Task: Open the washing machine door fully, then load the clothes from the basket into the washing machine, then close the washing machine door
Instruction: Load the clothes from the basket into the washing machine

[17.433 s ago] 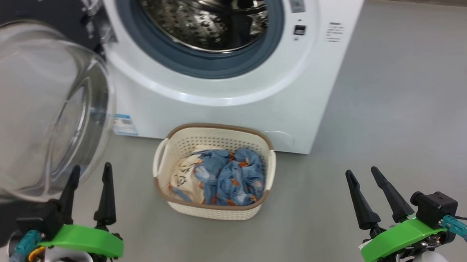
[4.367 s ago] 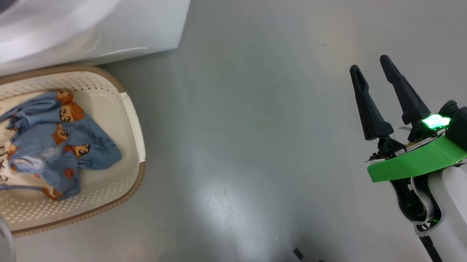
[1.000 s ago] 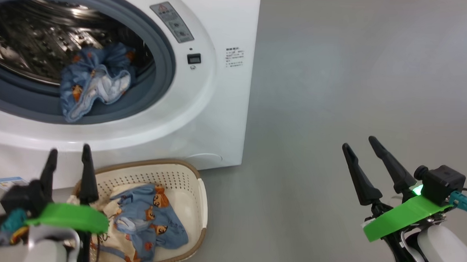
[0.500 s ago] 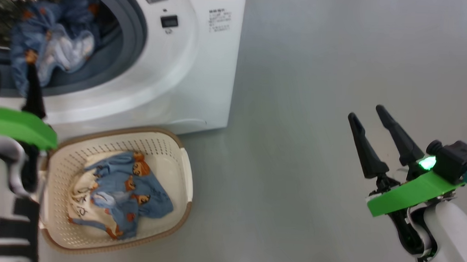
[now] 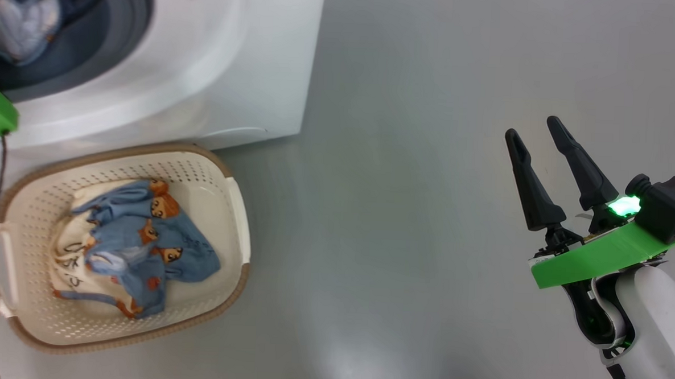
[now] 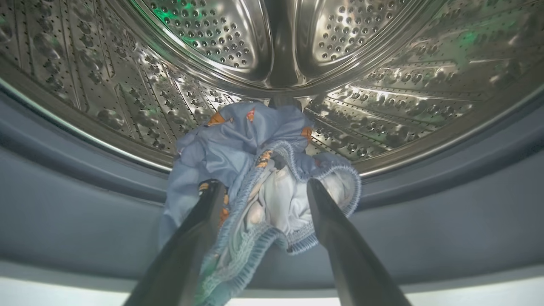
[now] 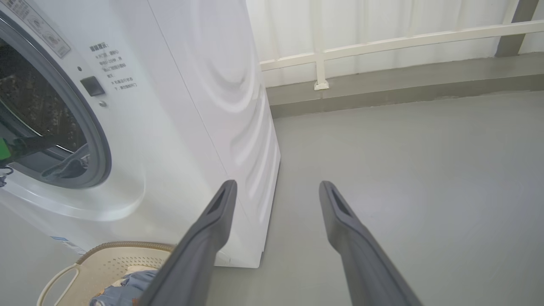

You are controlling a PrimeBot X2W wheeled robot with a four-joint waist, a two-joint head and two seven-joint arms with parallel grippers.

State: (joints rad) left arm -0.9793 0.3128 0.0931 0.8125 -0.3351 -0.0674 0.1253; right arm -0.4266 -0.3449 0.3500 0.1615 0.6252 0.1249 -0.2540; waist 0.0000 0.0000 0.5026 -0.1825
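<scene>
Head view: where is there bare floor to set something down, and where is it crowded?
Bare grey floor runs from the cream perforated plastic basket and white washing machine across to the right arm's open jaws. Crowded: the basket, holding blue and cream clothes.

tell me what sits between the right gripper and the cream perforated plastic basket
The stretch is bare: the head view shows plain grey floor between the dark-fingered right gripper and the cream perforated plastic basket.
</scene>
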